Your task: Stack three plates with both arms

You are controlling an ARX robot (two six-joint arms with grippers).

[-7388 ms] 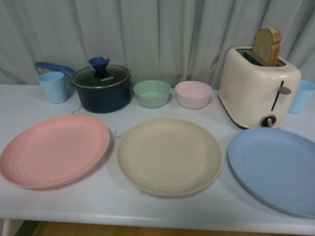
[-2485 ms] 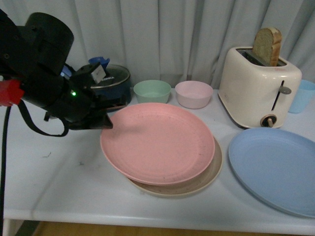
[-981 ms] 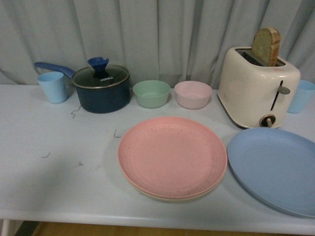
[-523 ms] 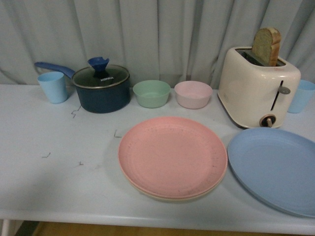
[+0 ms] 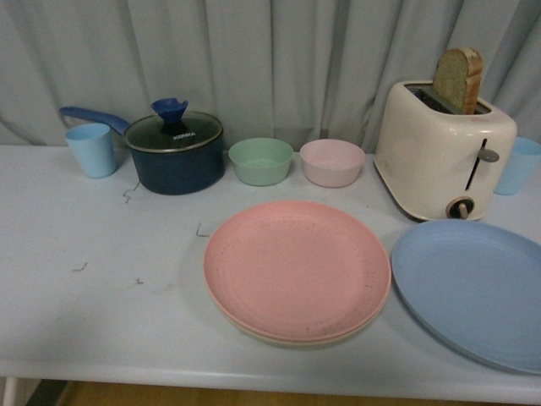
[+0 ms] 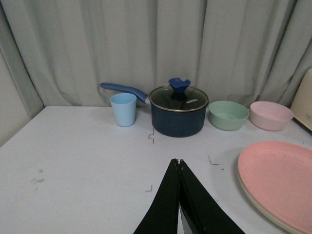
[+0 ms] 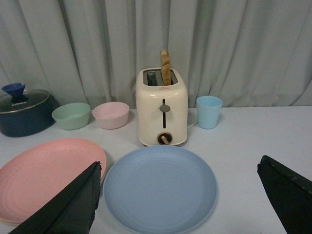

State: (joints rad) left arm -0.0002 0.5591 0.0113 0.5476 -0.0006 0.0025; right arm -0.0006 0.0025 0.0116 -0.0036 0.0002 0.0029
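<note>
The speckled pink plate [image 5: 296, 269] lies on top of the beige plate [image 5: 292, 340], whose rim shows along the front, at the table's middle. To its right the light blue plate [image 5: 473, 289] lies alone, partly cut off by the picture edge. Neither arm shows in the front view. In the left wrist view my left gripper [image 6: 179, 162] is shut and empty above bare table, left of the pink plate [image 6: 280, 183]. In the right wrist view my right gripper [image 7: 178, 192] is wide open, its fingers [image 7: 73, 204] short of the blue plate [image 7: 160, 189] and well above the table.
Along the back stand a light blue cup [image 5: 91, 149], a dark lidded saucepan [image 5: 175, 152], a green bowl [image 5: 261, 161], a pink bowl [image 5: 332, 162], a cream toaster with bread [image 5: 444, 148] and another blue cup [image 5: 517, 165]. A curtain hangs behind. The table's [image 5: 101, 304] front edge is close.
The left arm carried the pink plate onto the beige one, released it and withdrew from the front view. Over the last second nothing on the table has visibly moved.
</note>
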